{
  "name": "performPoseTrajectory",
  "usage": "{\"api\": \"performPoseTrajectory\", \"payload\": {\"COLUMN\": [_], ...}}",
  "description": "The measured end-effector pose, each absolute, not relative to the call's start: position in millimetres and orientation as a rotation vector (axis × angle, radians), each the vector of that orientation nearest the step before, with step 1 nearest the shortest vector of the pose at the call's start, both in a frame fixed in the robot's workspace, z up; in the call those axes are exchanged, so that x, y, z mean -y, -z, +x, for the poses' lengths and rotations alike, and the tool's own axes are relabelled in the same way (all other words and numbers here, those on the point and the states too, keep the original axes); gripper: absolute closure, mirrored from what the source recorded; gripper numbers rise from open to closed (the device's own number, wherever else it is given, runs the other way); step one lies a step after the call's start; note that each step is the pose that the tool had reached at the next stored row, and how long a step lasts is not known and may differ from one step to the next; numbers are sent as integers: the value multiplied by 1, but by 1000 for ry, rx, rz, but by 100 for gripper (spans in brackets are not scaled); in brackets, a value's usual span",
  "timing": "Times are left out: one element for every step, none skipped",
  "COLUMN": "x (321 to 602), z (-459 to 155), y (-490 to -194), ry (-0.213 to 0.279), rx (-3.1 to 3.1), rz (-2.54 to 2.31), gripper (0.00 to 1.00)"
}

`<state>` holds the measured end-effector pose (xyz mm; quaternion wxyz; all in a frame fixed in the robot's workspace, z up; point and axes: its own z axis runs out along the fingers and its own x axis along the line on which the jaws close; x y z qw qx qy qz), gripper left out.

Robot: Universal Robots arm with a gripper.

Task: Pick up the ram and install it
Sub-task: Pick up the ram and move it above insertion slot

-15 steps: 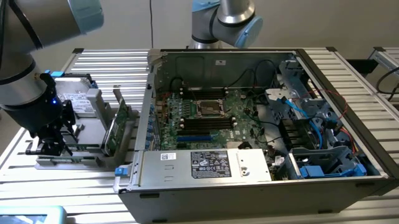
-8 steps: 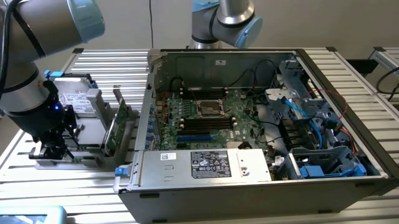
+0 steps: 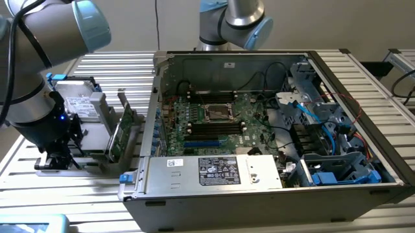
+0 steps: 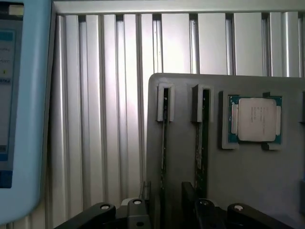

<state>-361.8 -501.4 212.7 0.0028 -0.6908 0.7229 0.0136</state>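
Two rams stand on edge in the slots of a grey holder (image 4: 238, 181): one ram (image 4: 163, 143) and a second ram (image 4: 202, 138) beside it. My gripper (image 4: 167, 196) hangs low over the holder's near end, open, its dark fingers (image 4: 189, 193) either side of the first ram's end without touching it. In the exterior view the gripper (image 3: 57, 158) sits at the exterior view's left, down at the holder (image 3: 91, 165), well apart from the open computer case (image 3: 259, 121) and its motherboard (image 3: 214, 121).
A processor chip (image 4: 256, 119) lies in a pocket of the holder. A green expansion card (image 3: 120, 131) and a hard drive (image 3: 77, 104) stand upright by the holder. A light-blue tablet (image 4: 19, 109) lies on the ribbed metal table (image 4: 109, 119).
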Motion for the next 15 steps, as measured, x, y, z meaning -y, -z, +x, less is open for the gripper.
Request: {"api": "performPoseTrajectory", "payload": {"x": [501,501,501,501,501,501,501,501,501,501,501,501,501,501,501], "z": [-362,-363,-363,-364,-364,-364,-364,-364,-364,-364,-364,-364,-364,-364,-364], "y": [-211,-209,-208,-206,-205,-204,-203,-202,-202,-201,-201,-201,-200,-199,-199], "ry": [-43,-43,-43,-43,-43,-43,-43,-43,-43,-43,-43,-43,-43,-43,-43], "rx": [-2267,-2267,-2268,-2267,-2267,-2267,-2267,-2267,-2267,-2267,-2267,-2267,-2267,-2267,-2267], "rz": [-2166,-2166,-2166,-2166,-2166,-2166,-2166,-2166,-2166,-2166,-2166,-2167,-2166,-2166,-2166], "gripper": [61,61,61,61,61,61,61,61,61,61,61,61,61,61,63]}}
